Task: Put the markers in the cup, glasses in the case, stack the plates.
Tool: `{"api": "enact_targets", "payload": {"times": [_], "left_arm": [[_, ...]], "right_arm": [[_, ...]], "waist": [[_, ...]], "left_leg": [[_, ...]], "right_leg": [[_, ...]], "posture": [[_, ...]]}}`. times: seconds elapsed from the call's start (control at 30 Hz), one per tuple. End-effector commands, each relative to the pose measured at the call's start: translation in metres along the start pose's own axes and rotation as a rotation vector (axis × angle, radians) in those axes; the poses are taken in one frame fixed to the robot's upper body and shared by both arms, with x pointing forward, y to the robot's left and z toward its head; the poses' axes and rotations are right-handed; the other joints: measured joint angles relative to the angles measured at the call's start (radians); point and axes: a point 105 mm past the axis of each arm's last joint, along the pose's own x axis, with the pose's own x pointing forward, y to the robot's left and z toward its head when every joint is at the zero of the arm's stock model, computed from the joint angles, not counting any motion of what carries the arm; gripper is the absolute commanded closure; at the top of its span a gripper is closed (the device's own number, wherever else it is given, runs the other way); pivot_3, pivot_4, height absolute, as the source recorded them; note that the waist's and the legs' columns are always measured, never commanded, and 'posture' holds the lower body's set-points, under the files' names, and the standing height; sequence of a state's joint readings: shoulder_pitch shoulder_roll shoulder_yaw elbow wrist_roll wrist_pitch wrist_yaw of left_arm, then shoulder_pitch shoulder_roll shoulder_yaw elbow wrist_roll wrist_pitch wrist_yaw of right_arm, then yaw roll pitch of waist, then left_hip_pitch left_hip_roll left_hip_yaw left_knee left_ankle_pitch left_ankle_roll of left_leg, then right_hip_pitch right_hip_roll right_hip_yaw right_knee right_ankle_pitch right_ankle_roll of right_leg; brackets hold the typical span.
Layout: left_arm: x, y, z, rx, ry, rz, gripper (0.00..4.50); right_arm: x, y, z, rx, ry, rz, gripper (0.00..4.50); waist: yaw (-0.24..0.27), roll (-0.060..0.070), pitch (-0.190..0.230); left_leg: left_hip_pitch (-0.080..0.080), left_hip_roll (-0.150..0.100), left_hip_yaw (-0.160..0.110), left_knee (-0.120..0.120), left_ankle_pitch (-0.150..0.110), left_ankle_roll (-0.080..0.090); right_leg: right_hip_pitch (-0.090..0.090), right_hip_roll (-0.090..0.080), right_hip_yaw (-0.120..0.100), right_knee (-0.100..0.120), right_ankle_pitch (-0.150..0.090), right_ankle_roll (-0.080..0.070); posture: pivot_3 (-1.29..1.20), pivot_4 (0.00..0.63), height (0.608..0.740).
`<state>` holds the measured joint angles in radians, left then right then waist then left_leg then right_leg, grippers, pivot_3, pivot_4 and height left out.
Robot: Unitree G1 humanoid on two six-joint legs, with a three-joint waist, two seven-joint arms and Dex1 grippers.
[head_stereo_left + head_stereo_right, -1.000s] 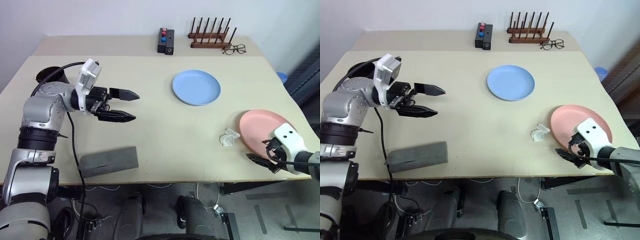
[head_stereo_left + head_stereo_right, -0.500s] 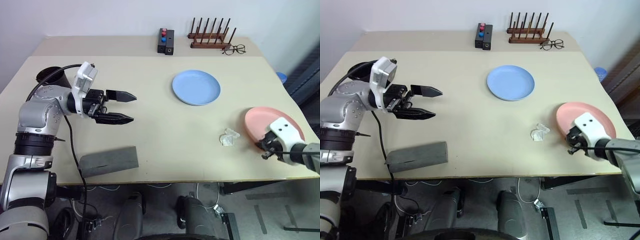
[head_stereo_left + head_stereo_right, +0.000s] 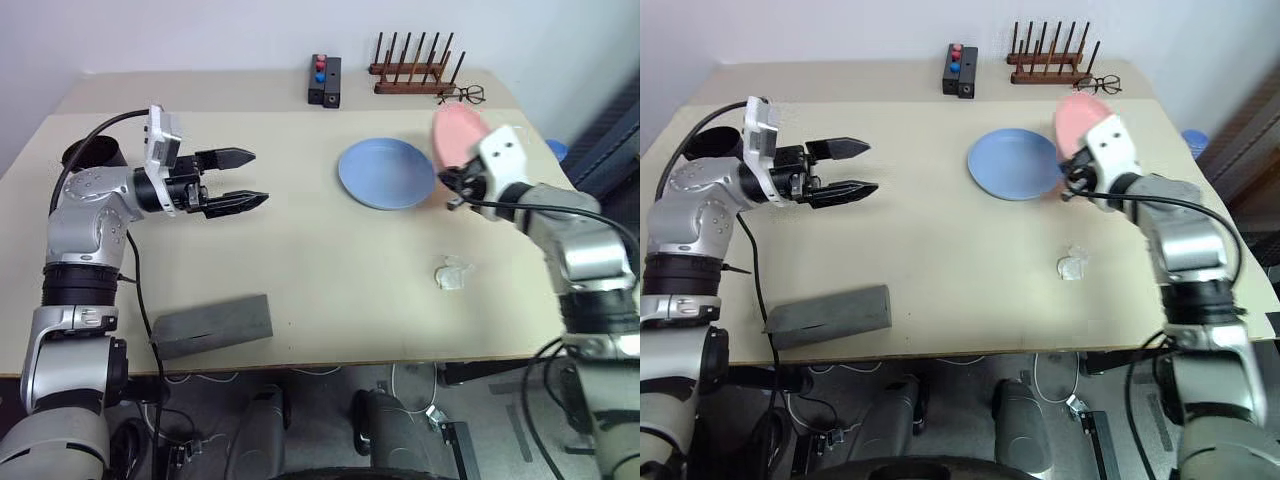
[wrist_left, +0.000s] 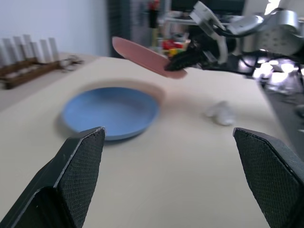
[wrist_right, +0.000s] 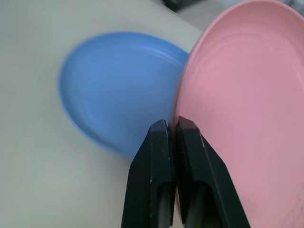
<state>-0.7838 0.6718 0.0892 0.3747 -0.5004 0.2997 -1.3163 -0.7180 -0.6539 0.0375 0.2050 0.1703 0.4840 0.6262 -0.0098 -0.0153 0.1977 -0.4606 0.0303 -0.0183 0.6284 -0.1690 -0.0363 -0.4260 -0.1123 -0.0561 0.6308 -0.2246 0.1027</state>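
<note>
Pink plate [image 3: 455, 132] is up off the table [image 3: 330, 260], pinched by its rim in our right gripper [image 3: 458, 187], fingers clamped tight on the edge. We see it tilted in the air, just right of the blue plate [image 3: 387, 173] and partly over that plate's right edge. In the right wrist view the two black fingers [image 5: 164, 156] sit pressed together on the pink rim with the blue plate beyond them.

Blue plate lies flat on the table, centre-right, far half.

Our left gripper [image 3: 243, 178] hangs above the table on the left side, pointing right toward the plates, jaws spread wide, nothing between them. Left wrist view shows both of its pads [image 4: 78, 161] far apart with bare tabletop between.

Grey case [image 3: 212, 323] lies on the near left part of the table, close to the front edge, well apart from both grippers. We cannot tell whether its flap is open.

Dark cup [image 3: 92, 154] sits at the far left edge, behind our left arm, partly hidden.

Small clear crumpled piece [image 3: 452, 274] lies on the table near-right, below the right arm. Far side: black box [image 3: 325, 82] with red and blue tops, wooden peg rack [image 3: 412, 72], thin-framed spectacles [image 3: 467, 94] just right of the rack.
</note>
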Motion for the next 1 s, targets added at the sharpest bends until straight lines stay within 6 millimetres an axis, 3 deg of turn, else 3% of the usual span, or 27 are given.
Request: {"api": "enact_targets", "payload": {"times": [0.03,0.4,0.77,0.8,0.87,1.0], "left_arm": [[-0.005,0.003,0.008,0.058,0.0,0.078,0.0],[-0.009,-0.009,-0.001,0.015,-0.006,0.16,0.0],[-0.005,-0.009,0.0,-0.004,-0.012,0.141,0.0],[-0.005,-0.009,0.001,-0.009,-0.013,0.137,0.0],[-0.005,-0.009,0.001,-0.013,-0.015,0.135,0.0],[-0.005,-0.01,0.001,-0.014,-0.016,0.13,0.0]], "right_arm": [[0.015,0.005,0.021,-0.071,-0.076,0.031,4.48],[0.047,0.053,0.023,-0.096,-0.091,0.204,4.48],[0.059,0.064,0.014,-0.105,-0.053,0.228,4.48],[0.059,0.061,0.016,-0.077,-0.056,0.219,3.85],[0.059,0.055,0.021,-0.056,-0.069,0.191,3.14],[0.054,0.048,0.027,-0.061,-0.097,0.171,1.03]], "waist": [[-0.001,0.0,0.0],[-0.005,0.0,0.0],[-0.003,0.0,0.0],[-0.004,0.0,0.0],[-0.004,0.001,0.0],[-0.004,0.001,0.0]], "left_leg": [[0.0,0.0,0.0,0.0,0.0,0.0],[0.001,0.0,0.0,0.0,0.0,0.0],[0.001,0.0,0.0,0.0,0.0,0.0],[0.001,0.0,0.0,0.0,0.0,0.0],[0.001,0.0,0.0,-0.001,0.0,0.0],[0.001,0.0,0.0,-0.001,0.0,0.0]], "right_leg": [[0.0,0.0,0.0,0.0,0.0,0.0],[0.0,0.0,0.0,0.001,0.0,0.001],[0.0,0.0,0.0,0.001,0.0,0.001],[0.0,0.0,0.0,0.001,0.0,0.001],[0.0,0.0,0.0,0.001,0.001,0.001],[0.0,0.0,0.0,0.001,0.001,0.001]], "posture": [[0.0,0.15,0.74],[0.0,0.15,0.74],[0.0,0.15,0.74],[0.0,0.15,0.74],[0.0,0.15,0.74],[0.0,0.15,0.74]]}}
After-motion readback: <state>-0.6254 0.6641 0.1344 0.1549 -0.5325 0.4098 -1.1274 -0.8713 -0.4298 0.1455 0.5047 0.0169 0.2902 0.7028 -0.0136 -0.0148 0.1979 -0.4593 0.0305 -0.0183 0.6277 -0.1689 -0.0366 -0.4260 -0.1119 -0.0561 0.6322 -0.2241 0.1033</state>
